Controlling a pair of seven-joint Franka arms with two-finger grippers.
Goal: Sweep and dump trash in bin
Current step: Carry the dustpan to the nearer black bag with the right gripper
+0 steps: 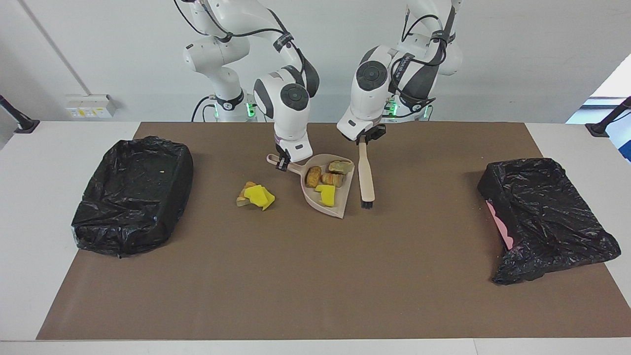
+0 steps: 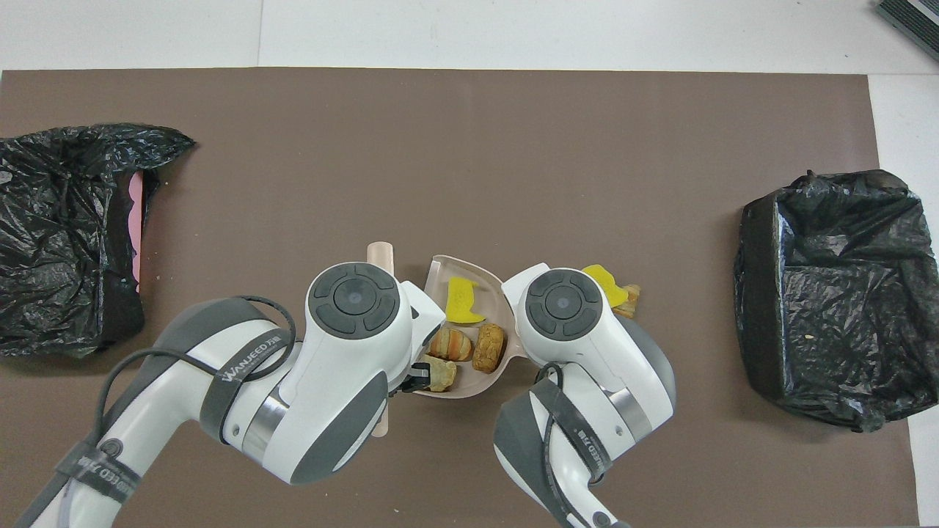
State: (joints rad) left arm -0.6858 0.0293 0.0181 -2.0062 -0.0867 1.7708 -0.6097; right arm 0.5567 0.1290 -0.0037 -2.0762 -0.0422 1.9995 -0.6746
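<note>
Two black-lined bins (image 1: 133, 195) (image 1: 544, 217) sit at the table's ends, open brown mat (image 1: 315, 276) between. Left gripper (image 1: 364, 139) clamps the brush (image 1: 365, 175); right gripper (image 1: 282, 164) pinches the dustpan (image 1: 340, 204). Golden and yellow trash (image 1: 325, 181) fills it, more scraps (image 1: 255, 195) lying beside.

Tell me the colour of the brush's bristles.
Black, at the tip of the beige brush; clearest in the facing view.
</note>
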